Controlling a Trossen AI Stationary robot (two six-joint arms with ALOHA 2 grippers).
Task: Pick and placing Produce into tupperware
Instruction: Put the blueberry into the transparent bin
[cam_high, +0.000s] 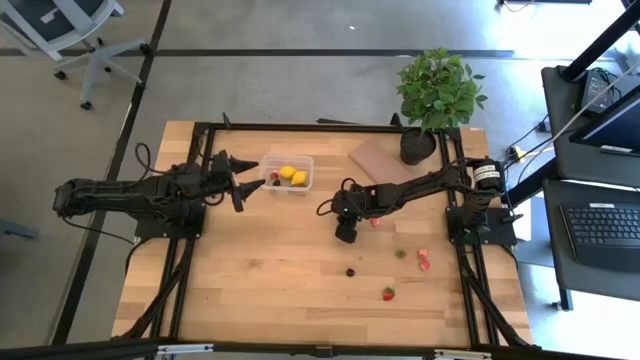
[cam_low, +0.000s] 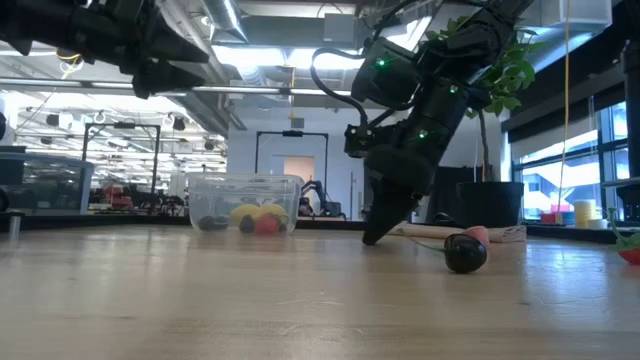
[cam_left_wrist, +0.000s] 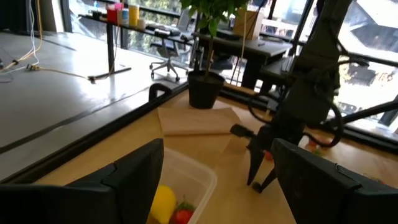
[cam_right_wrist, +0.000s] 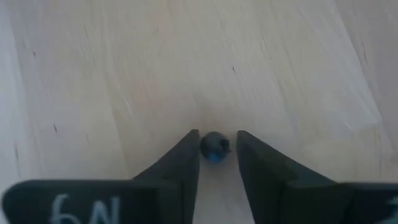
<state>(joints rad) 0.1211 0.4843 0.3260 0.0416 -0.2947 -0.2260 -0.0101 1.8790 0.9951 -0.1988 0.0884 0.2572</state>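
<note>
The clear tupperware (cam_high: 288, 175) stands on the table's far half and holds yellow lemon pieces, a red piece and dark ones; it also shows in the low view (cam_low: 243, 205). My left gripper (cam_high: 240, 180) hovers open just left of it, touching nothing. My right gripper (cam_high: 346, 233) points down at the table's middle, closing around a small dark berry (cam_right_wrist: 215, 148). Loose produce lies on the wood: a dark berry (cam_high: 350, 271), red pieces (cam_high: 388, 293) (cam_high: 423, 262) (cam_high: 375, 222) and a green one (cam_high: 400, 254). My right gripper has the small dark berry (cam_right_wrist: 215, 148) between the free ends of its two fingers (cam_right_wrist: 186, 155), not yet pinched. The fingers come from above, slanting down, and their tips meet the tabletop (cam_low: 372, 238). The berry sits at table level.
A potted plant (cam_high: 437, 95) and a flat brown board (cam_high: 385, 160) stand at the far right corner. Black frame rails (cam_high: 320, 127) run along the table's far edge and beside each arm base. Bare wood lies toward the near edge (cam_high: 270, 290).
</note>
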